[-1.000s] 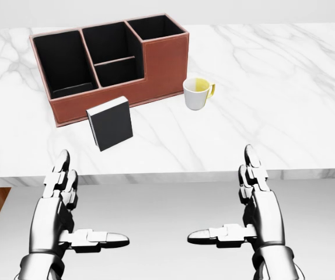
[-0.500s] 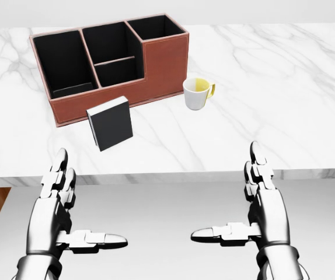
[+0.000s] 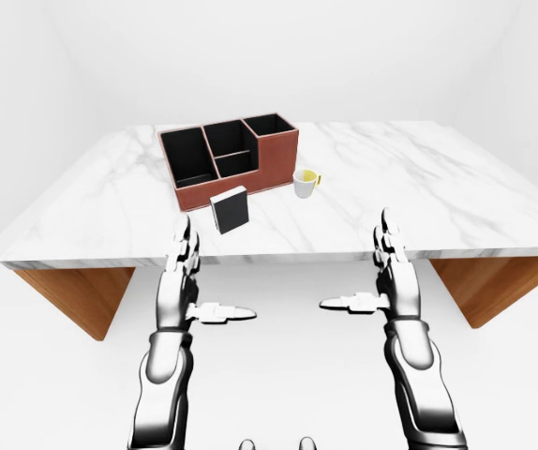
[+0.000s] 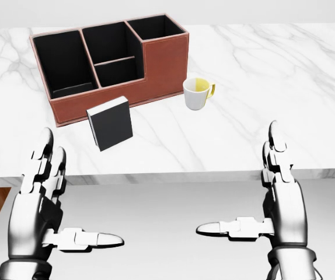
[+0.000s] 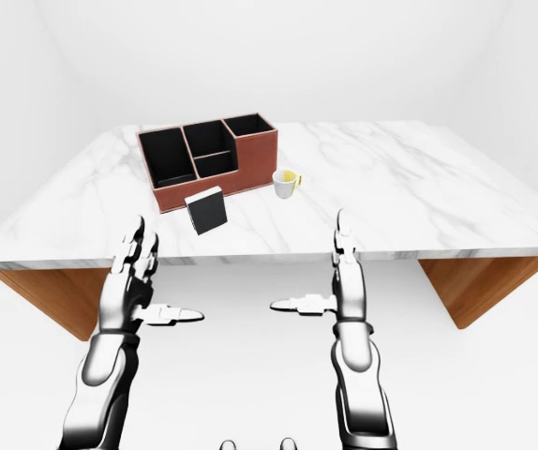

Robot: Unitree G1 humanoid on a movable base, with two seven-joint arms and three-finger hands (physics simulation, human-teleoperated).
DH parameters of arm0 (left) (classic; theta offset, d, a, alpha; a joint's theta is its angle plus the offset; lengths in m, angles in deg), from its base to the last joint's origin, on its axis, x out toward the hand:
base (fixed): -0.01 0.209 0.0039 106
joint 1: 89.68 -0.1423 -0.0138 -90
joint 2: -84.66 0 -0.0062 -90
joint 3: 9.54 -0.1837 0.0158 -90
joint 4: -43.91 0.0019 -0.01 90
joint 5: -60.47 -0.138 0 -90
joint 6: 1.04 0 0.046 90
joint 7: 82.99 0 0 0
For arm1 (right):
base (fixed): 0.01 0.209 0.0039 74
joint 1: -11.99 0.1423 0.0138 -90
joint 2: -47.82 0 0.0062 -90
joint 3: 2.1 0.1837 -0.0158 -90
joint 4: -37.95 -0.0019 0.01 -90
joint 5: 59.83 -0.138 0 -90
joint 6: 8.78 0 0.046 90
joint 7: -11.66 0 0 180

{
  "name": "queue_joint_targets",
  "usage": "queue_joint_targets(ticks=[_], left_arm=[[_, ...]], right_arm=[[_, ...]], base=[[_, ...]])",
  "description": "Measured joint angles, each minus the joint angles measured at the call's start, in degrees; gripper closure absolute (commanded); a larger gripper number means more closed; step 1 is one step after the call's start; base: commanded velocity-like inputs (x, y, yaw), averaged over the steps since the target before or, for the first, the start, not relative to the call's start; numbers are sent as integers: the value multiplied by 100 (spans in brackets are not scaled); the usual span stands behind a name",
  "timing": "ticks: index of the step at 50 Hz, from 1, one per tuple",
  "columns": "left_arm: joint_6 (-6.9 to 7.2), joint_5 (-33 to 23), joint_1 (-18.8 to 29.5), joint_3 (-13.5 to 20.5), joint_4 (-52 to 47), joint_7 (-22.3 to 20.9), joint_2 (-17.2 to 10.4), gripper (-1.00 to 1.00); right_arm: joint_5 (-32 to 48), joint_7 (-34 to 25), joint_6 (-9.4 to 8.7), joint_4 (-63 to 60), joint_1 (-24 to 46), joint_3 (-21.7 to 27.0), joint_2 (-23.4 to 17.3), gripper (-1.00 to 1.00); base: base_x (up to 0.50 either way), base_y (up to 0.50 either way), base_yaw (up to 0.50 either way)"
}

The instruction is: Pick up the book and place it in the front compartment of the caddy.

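The book [image 4: 110,123] stood upright on the table [image 4: 272,87] beside the caddy [image 4: 156,64], nearer the left hand [image 4: 42,201] than the right hand [image 4: 281,201], both spread empty.

The book [image 4: 110,122] is dark-covered with a pale strip of page edges along its top and left side. It stands upright on the white marble surface [image 4: 261,116], turned a little askew, just below the caddy [image 4: 110,64] in the head view — close to its lower wall, though contact cannot be told. The caddy is a reddish-brown box with black-lined, open-topped compartments — a long one at the left, two smaller ones in the middle, one at the right.
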Motion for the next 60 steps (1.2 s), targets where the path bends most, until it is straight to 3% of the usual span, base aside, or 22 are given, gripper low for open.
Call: queue_joint_targets(ticks=[7, 14, 26, 47, 60], left_arm=[[172, 77, 1, 35, -510, 30, 8, -100], [384, 155, 120, 81, -809, 66, -2, -100], [974, 356, 715, 238, -1051, 240, -83, -100], [974, 382, 1937, 388, -1181, 386, -399, -100], [974, 422, 2951, 491, -1055, 456, -592, -100]], right_arm=[[133, 43, -23, -279, -53, -15, 11, -100], [249, 76, -165, -519, 29, -20, 13, -100], [517, 65, -625, -878, 509, 25, -66, -100], [598, -115, -625, -1174, 1820, 161, -299, -100], [630, -313, -625, -1282, 2648, 231, -511, -100]], base=[[0, 0, 0], [0, 0, 0], [0, 0, 0], [0, 0, 0], [0, 0, 0]])
